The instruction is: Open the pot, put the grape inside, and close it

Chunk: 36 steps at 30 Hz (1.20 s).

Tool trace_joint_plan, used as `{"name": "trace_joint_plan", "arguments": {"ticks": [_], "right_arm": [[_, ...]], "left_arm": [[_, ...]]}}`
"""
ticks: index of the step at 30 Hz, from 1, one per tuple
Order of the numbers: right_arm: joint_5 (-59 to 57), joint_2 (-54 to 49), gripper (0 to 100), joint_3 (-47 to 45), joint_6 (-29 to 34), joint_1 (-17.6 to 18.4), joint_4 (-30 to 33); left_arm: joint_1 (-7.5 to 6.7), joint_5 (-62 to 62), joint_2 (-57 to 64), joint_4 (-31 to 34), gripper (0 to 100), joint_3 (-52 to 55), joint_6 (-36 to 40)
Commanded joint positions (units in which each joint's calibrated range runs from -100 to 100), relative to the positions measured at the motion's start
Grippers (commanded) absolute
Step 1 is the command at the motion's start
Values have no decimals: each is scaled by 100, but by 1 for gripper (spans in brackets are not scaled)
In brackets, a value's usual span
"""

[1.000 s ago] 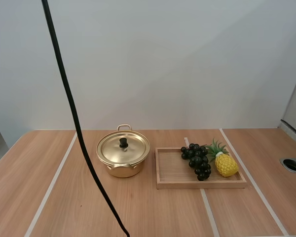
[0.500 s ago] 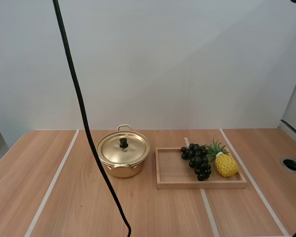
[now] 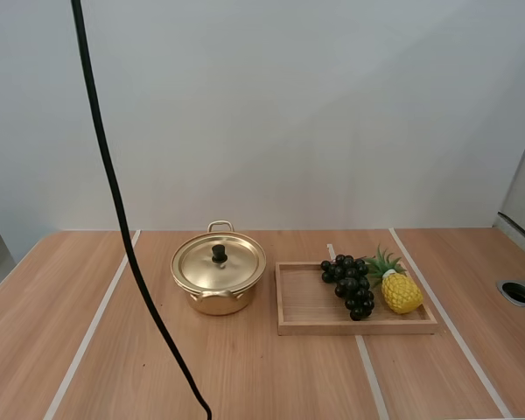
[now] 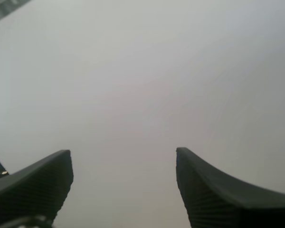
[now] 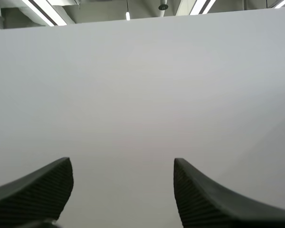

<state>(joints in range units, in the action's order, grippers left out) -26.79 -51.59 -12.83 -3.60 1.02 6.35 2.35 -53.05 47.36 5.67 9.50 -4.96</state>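
pot (image 3: 217, 303) lidded, grapes (image 3: 350, 285) in tray (image 3: 306, 308), left pincer (image 4: 123, 159) spread, right pincer (image 5: 122, 164) spread

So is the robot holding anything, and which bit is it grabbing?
Nothing. The left tool and the right tool are both open and empty. The grapes lie in the tray and the lid sits on the pot.

gold pot (image 3: 217, 293) lidded (image 3: 219, 262) | dark grapes (image 3: 350, 285) on tray (image 3: 308, 325)

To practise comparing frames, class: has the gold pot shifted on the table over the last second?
No. The pot keeps the same short gap to the left of the wooden tray.
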Motion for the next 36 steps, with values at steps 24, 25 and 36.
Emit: {"name": "trace_joint_plan", "arguments": {"ticks": [24,25,36], "right_arm": [[-4588,-34,100,59,-2695,-53,-1128],[-4658,-34,100,59,-2703,-53,-1115],[-5447,-34,100,59,-3061,-53,-1067]], "left_arm": [[-247,-4695,-3279,-1946,100,-9,-3491],[-295,-4695,-3387,-1849,100,-9,-3491],[-632,-4695,-4432,-1573,100,-9,-3427]]}}
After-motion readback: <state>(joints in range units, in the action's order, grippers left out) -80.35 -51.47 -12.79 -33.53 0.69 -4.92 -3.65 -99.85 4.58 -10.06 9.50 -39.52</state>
